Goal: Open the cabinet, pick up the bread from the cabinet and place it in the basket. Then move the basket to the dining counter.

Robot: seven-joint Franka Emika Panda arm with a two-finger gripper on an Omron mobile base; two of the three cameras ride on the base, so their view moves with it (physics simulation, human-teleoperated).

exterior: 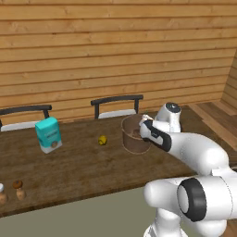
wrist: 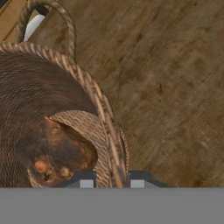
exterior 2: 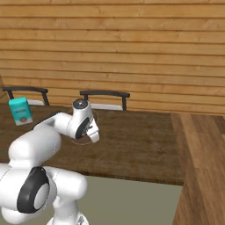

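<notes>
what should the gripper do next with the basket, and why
Probably open and let go. The gripper is pinched on the rim of the basket, the bread lies inside, and the basket seems to stand already on the dining counter.

I see dining counter (exterior: 83, 171), dark wood grain. On it: basket (exterior: 134, 135) at right, tiny yellow ball (exterior: 102, 140) beside it, teal box (exterior: 48, 134) left, two small shakers (exterior: 18, 190) near front-left edge.
</notes>
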